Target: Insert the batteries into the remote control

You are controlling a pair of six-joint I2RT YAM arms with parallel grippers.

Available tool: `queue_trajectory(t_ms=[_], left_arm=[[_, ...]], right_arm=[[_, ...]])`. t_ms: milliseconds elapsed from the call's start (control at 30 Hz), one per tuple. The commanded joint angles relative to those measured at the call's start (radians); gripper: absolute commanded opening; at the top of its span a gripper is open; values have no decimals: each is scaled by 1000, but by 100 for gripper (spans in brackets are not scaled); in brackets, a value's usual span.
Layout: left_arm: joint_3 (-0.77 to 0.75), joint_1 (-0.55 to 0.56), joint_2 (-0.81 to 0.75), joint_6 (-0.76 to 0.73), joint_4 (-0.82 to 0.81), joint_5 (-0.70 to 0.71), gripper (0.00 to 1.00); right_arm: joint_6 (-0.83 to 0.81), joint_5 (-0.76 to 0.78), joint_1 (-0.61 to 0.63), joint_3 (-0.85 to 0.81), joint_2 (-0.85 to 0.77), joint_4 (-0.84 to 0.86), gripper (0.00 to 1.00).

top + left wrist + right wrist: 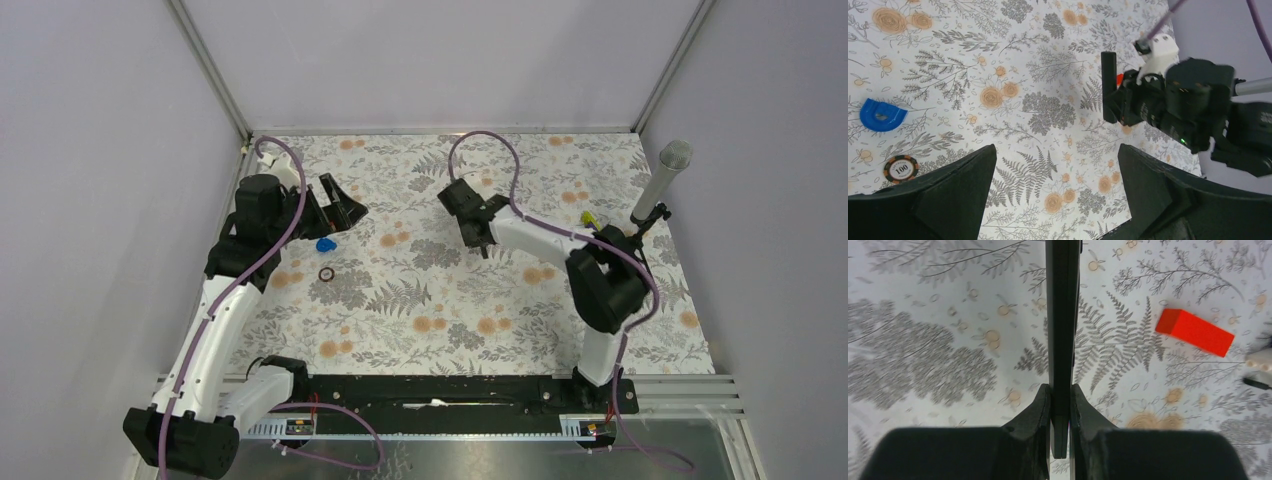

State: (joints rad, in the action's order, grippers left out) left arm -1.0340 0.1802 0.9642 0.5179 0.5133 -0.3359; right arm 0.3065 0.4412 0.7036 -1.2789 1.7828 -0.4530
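My surface (400,300) is pale, printed all over with grey ferns and orange blossoms; plain lavender-grey walls (440,60) close it in at the far end and on both sides; slim aluminium posts (208,70) rise from the two far corners; a black rail (480,385) and a brushed metal sheet (500,455) edge the near side; the light is even, shadows soft.

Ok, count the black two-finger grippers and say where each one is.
2. The left gripper hangs open at far left, near the blue plastic clip; the right gripper, mid-table, is shut on the slim matte-black remote control. None seems hidden.
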Motion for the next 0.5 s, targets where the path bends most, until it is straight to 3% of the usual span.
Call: queue_trajectory(t_ms=[0, 267, 467], left_arm=[[-55, -4, -5, -51, 9, 13, 99], [-65, -5, 27, -62, 42, -15, 99], [-82, -4, 37, -70, 82, -7, 99]], right_arm=[[-62, 173, -8, -182, 134, -148, 0], [-79, 180, -11, -299, 292, -194, 0], [-72, 132, -11, -334, 349, -210, 16]])
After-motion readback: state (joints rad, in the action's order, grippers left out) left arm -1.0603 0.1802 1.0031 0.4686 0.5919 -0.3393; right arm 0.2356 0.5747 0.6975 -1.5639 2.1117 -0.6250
